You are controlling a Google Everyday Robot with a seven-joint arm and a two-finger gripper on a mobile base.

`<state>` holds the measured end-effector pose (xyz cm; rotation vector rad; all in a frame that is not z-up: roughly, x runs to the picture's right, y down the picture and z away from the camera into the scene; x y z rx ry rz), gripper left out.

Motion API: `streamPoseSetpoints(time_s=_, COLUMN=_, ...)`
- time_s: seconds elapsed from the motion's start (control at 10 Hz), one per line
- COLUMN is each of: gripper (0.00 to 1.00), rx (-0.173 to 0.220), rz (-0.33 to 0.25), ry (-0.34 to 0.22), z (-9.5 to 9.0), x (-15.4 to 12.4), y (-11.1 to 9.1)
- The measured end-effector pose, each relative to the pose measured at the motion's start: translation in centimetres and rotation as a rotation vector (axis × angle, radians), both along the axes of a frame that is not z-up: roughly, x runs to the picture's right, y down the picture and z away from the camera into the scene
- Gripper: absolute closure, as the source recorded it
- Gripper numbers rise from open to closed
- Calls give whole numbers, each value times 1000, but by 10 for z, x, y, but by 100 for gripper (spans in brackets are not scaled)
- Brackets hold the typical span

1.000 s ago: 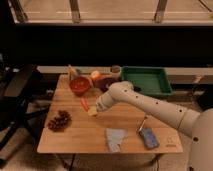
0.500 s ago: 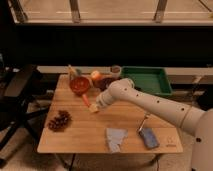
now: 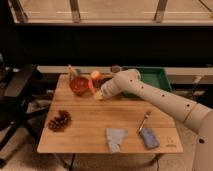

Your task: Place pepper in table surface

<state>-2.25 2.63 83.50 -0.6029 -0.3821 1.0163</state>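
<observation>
Gripper (image 3: 98,95) hovering just right of the red bowl (image 3: 78,85), apparently carrying the pepper (image 3: 91,87); grip unclear; next, lowering it onto the table surface (image 3: 95,125).

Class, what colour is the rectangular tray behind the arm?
Green, in the camera view; the gripper is beside the red bowl.

Black chair (image 3: 20,92) beside dim window

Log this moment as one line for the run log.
gripper: beside red round bowl | slender orange-red pepper: at gripper | light wooden table surface: below
</observation>
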Motion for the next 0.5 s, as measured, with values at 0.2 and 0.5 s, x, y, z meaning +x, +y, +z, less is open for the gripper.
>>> streamPoseSetpoints(time_s=0.2, gripper=100, rx=2, rz=22, ry=-6, z=3, x=8, y=-7)
streamPoseSetpoints(time_s=0.5, gripper=100, rx=-29, rz=30, ry=-16, z=14, x=11, y=3)
